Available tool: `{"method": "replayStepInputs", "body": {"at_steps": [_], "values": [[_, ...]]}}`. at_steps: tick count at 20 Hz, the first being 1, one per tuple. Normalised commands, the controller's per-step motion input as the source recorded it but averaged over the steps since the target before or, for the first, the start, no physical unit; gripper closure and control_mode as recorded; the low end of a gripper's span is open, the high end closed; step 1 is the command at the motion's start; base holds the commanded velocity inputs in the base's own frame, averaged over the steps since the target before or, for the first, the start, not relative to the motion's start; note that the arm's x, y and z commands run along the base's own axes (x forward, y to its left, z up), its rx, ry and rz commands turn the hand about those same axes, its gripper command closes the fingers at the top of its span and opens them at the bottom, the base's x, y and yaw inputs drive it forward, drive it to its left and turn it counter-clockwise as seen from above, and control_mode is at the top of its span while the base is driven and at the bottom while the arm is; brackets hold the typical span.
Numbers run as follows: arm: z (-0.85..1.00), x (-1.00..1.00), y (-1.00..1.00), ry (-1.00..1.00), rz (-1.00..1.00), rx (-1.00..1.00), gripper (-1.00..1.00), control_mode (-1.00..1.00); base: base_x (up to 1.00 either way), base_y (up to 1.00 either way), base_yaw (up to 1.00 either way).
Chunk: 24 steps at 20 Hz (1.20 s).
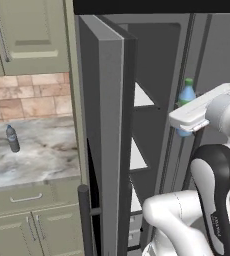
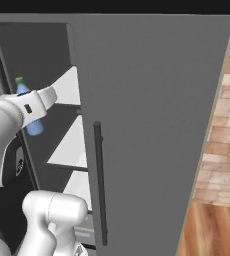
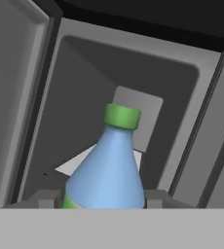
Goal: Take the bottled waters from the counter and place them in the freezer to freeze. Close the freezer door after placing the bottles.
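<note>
My gripper (image 3: 104,199) is shut on the clear blue bottle (image 3: 108,168) with the green cap. It holds the bottle upright in front of the open freezer (image 3: 128,73), level with an upper white shelf (image 1: 142,98). From the bases, the blue bottle (image 1: 186,94) (image 2: 23,91) shows above and below my white hand (image 1: 196,113). The freezer door (image 1: 106,130) stands swung open to the left, edge toward me. Left of it, the smoky grey bottle (image 1: 12,138) stands upright on the marbled counter (image 1: 42,155).
The refrigerator's plain grey door (image 2: 152,115) with its dark bar handle (image 2: 100,185) is closed just right of the freezer opening. Several white shelves (image 2: 69,145) step down inside. Pale green cabinets (image 1: 29,35) hang over the counter. A brick wall (image 2: 227,140) lies right.
</note>
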Motion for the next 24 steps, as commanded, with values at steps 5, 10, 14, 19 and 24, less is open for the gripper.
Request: {"method": "replayStepInputs", "body": {"at_steps": [5, 10, 14, 19, 24], "values": [[0.07, 0.01, 0.32, -0.08, 0.00, 0.00, 1.00, -1.00, 0.00, 0.08, 0.00], [0.01, 0.16, 0.40, -0.12, 0.00, 0.00, 1.00, -1.00, 0.00, 0.00, 0.00], [0.00, 0.29, 0.18, -0.06, 0.02, 0.02, 1.00, -1.00, 0.00, 0.00, 0.00], [0.10, 0.07, -0.11, 0.00, 0.07, 0.04, 1.00, -1.00, 0.00, 0.00, 0.00], [0.20, 0.16, 0.00, 0.00, 0.01, 0.00, 1.00, -1.00, 0.00, 0.00, 0.00]]}}
